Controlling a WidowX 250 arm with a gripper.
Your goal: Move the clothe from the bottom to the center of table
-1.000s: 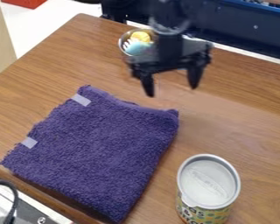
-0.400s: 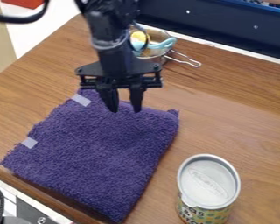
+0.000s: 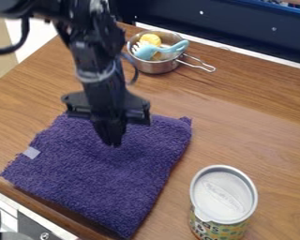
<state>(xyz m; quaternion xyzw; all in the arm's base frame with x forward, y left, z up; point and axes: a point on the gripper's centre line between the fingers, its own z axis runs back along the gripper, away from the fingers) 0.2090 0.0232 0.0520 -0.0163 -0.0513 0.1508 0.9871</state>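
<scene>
My black gripper (image 3: 113, 140) hangs over the upper middle of the purple cloth (image 3: 108, 176), its two fingers close together and pointing down. Whether the fingertips touch the cloth I cannot tell. The cloth lies flat on the wooden table (image 3: 240, 122), at the lower left, with its lower edge along the table's edge. A pale tag shows on its left side, and the arm hides part of its upper left corner.
At the lower right stands a can with a silver lid (image 3: 223, 196), close to the cloth's right side. Behind the gripper is a metal pot (image 3: 155, 67) holding a light-blue utensil and a yellow item. A dark-blue wall runs along the back.
From the back of the table, my gripper has moved left and toward the camera, over the cloth. Its fingers have closed from wide apart. The cloth has not visibly moved.
</scene>
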